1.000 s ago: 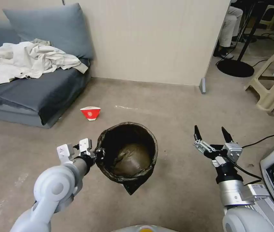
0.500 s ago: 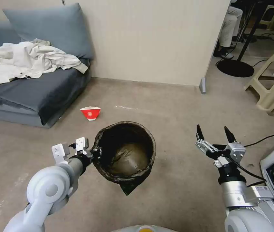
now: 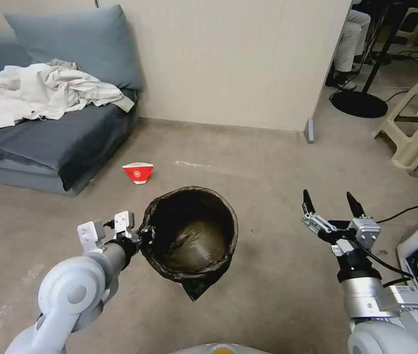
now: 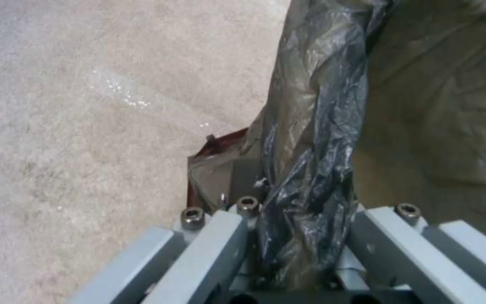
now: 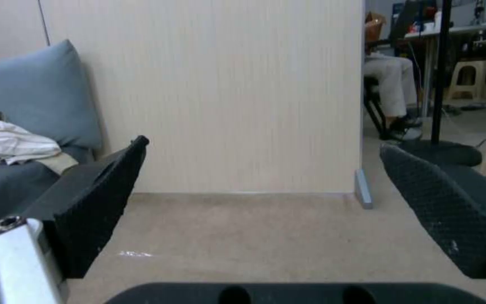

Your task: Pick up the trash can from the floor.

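The left gripper [image 3: 146,235] clamps the trash can [image 3: 189,235] at its nine o'clock rim, pinching the folded bag. Empty, it looks light; the bag seems slippery. The right gripper [image 3: 330,204] waits apart at three o'clock.

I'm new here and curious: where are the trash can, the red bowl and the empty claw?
trash can [image 3: 189,243]: head view, bag inside.
red bowl [image 3: 138,172]: head view, side.
right gripper [image 3: 330,204]: head view, between open fingers.
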You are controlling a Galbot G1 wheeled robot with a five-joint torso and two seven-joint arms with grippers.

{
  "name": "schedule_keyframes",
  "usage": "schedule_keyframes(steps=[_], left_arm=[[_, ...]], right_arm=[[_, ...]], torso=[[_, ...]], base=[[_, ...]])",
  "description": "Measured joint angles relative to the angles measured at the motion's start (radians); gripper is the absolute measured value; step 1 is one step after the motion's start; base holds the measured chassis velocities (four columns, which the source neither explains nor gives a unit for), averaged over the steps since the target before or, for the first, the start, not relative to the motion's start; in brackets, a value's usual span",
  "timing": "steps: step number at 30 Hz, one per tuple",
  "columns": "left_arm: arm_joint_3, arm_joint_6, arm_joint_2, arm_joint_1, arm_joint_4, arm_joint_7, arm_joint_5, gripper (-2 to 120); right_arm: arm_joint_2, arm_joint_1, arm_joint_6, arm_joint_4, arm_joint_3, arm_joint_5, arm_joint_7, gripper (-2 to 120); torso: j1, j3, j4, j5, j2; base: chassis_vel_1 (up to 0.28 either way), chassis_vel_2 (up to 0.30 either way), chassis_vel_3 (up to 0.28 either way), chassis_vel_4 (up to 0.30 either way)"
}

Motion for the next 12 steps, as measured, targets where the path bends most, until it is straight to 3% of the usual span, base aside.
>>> schedule_keyframes(steps=[12], left_arm=[[-0.002, 0.000, -0.003, 0.005, -0.003, 0.001, 0.001, 5]], right_arm=[[-0.001, -0.003, 0.001, 0.006, 0.002, 0.001, 0.001, 100]], torso=[[0.000, 0.000, 0.0000, 0.0000, 0.000]], base=[[0.000, 0.000, 0.000, 0.000]])
